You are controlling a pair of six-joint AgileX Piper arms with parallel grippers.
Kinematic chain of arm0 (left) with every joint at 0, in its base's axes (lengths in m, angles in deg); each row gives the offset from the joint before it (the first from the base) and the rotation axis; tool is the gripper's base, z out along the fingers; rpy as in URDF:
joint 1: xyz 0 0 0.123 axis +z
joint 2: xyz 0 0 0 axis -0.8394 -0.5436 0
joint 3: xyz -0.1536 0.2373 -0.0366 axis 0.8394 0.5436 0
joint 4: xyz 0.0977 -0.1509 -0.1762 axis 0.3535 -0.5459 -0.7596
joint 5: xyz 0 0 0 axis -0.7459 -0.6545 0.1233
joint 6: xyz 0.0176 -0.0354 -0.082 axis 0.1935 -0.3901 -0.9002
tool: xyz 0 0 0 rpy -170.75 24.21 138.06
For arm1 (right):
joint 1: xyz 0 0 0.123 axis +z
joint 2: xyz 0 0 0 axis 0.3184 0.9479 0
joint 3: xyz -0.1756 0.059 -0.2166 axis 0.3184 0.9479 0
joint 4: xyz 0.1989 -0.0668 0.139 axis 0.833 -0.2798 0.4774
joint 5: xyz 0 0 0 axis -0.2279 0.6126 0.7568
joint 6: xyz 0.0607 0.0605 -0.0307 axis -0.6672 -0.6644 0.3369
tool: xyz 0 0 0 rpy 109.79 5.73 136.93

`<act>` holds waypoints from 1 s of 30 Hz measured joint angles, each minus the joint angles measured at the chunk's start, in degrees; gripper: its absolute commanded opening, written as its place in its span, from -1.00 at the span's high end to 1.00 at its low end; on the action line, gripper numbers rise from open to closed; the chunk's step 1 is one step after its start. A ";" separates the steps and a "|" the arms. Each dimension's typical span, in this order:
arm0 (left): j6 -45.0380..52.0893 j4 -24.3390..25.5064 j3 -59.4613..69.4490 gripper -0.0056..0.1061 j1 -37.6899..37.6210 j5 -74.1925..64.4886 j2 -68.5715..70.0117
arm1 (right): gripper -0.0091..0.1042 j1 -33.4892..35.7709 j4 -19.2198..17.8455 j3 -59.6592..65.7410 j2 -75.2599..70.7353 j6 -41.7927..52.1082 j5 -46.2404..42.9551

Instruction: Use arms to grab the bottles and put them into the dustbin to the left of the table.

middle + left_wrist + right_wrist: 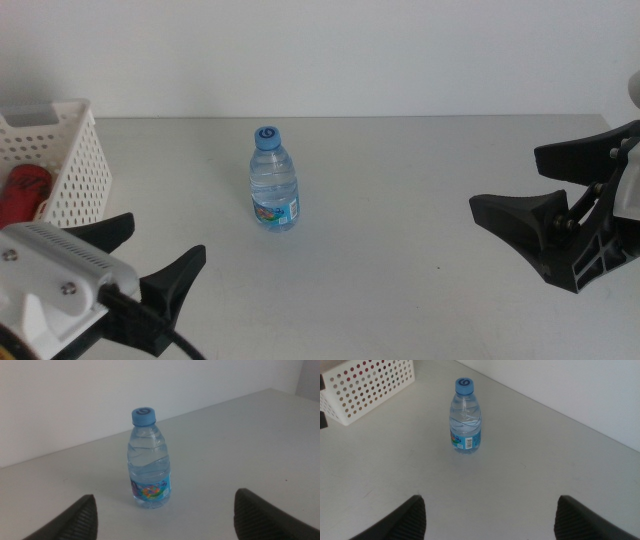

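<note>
Standing upright mid-frame on the table [400,200], water bottle [274,182] looks light, thin-walled, slick, so grip mid-body; left gripper [140,262] and right gripper [540,190] both spread, empty.

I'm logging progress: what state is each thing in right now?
Water bottle: upright on the table, capped, not gripped.
Red can: lying inside the basket.
Basket: at the table's left, holding the can.
Left gripper: open, empty.
Right gripper: open, empty.
</note>
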 measured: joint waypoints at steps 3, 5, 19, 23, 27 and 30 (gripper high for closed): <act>-0.56 0.22 -1.49 -0.78 0.00 3.01 -6.33 | -0.32 0.00 0.00 0.00 0.00 0.00 0.00; -1.45 0.37 -3.17 -0.78 0.00 4.67 -10.50 | -0.32 0.00 0.00 0.00 0.00 0.00 0.00; -6.87 8.34 -20.14 -0.78 4.27 7.19 -36.07 | -0.32 0.00 0.00 0.00 0.00 0.00 0.05; -12.36 16.46 -24.15 -0.78 7.04 10.92 -42.19 | -0.32 0.00 0.00 0.00 0.00 0.05 0.05; -16.40 21.00 -27.92 -0.78 8.25 14.38 -48.59 | -0.32 0.00 0.00 0.00 0.00 0.05 0.05; -17.41 22.10 -30.76 -0.78 8.31 16.88 -53.04 | -0.32 0.00 0.00 0.00 0.00 0.10 0.05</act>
